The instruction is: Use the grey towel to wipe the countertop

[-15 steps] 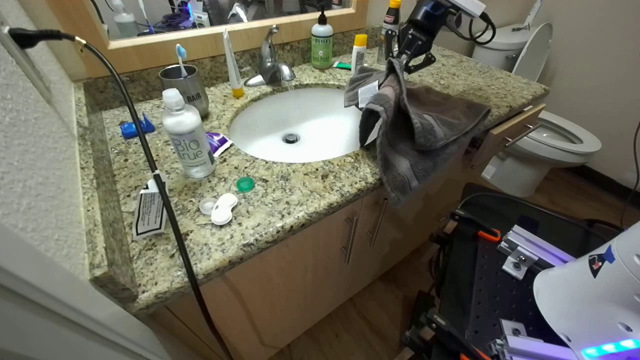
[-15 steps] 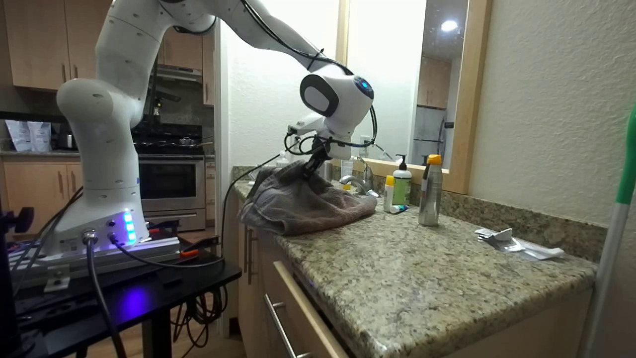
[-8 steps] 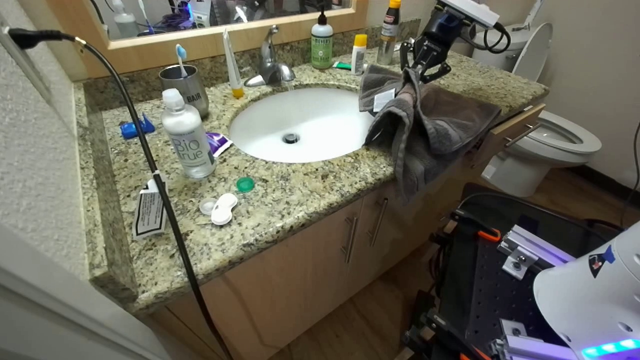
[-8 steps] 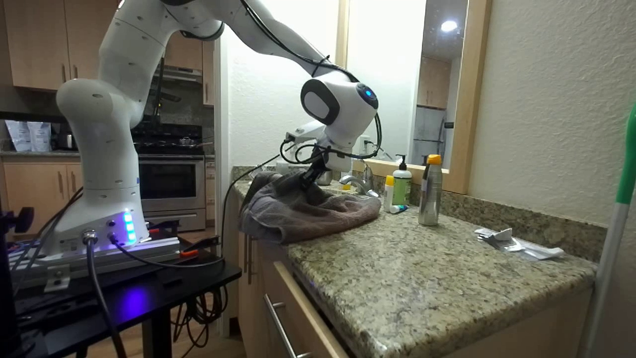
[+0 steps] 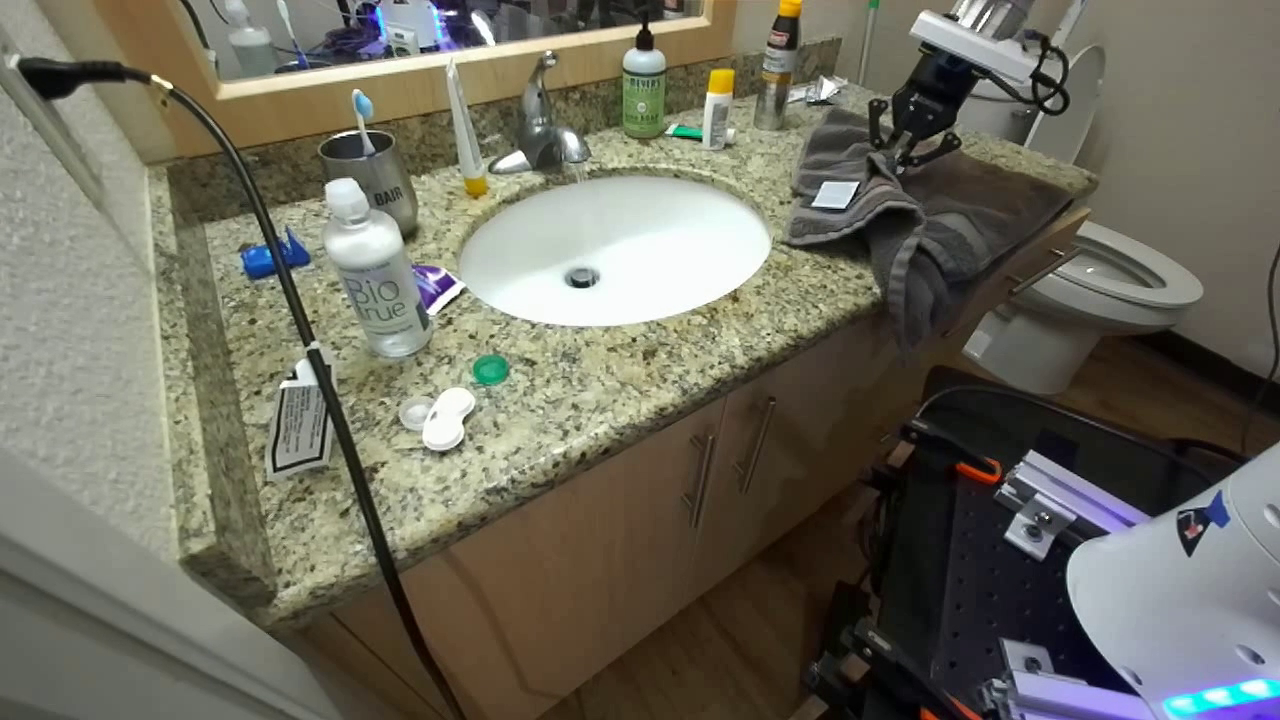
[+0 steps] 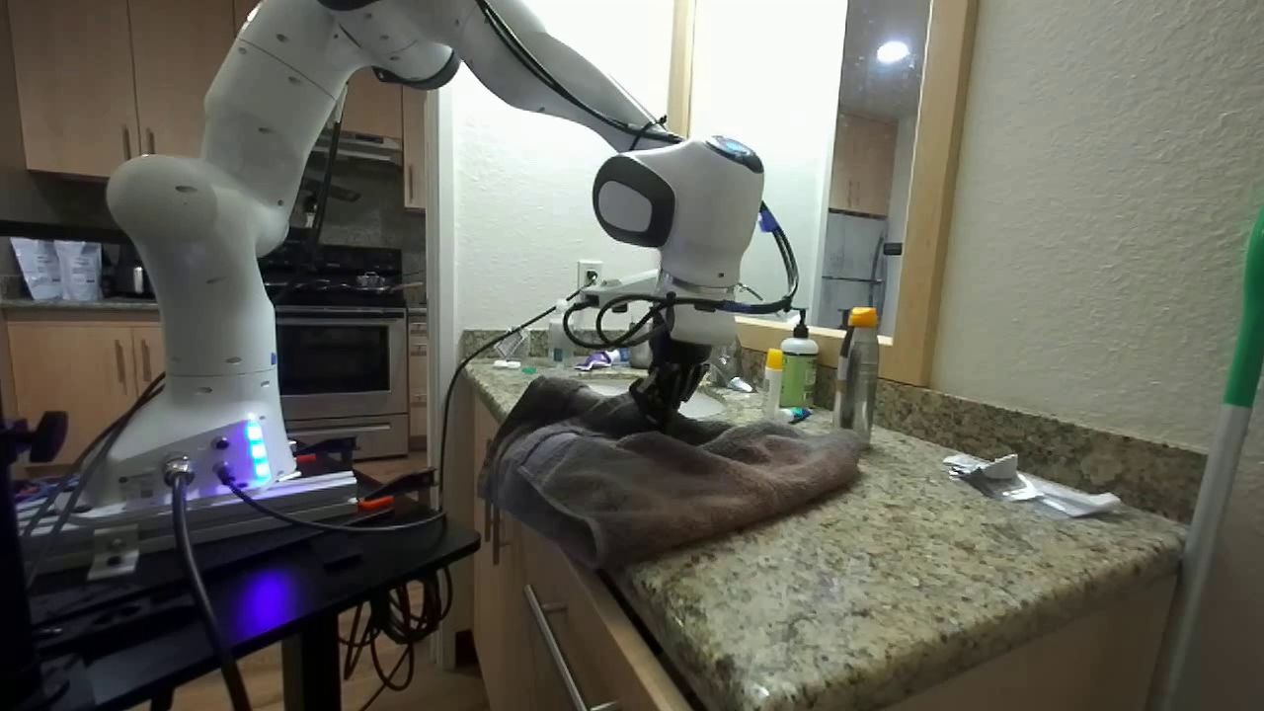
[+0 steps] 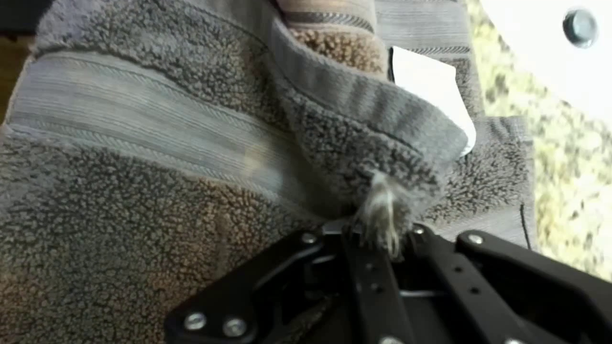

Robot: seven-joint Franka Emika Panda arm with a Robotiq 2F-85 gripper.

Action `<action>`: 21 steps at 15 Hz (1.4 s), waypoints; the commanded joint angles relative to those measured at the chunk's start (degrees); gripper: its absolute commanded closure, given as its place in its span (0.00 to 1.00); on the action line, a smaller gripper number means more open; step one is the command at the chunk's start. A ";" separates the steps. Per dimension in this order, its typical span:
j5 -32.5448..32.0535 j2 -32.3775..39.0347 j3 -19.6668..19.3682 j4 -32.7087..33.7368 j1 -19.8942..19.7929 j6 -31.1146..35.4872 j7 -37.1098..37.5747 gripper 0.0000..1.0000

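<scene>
The gripper (image 7: 387,234) has its jaws clamped on the grey towel (image 5: 965,215), rumpled on the countertop (image 5: 640,365) right of the sink (image 5: 670,255) from where I stand, drooping over the near edge.

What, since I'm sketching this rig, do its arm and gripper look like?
The arm is white and rounded. Black cables run along it and loop near the gripper, which is black and angular with silvery screws. The white base shows blue lights and a small dark sticker.
</scene>
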 commanded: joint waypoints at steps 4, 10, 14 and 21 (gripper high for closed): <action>-6.86 1.06 -1.87 5.71 -4.17 14.59 8.68 0.98; -17.69 -0.88 -0.16 2.21 -1.00 22.26 15.11 0.98; -16.54 -4.61 4.55 -3.37 1.21 17.44 10.37 0.98; -8.14 -9.68 9.83 -5.62 4.48 0.89 4.01 0.98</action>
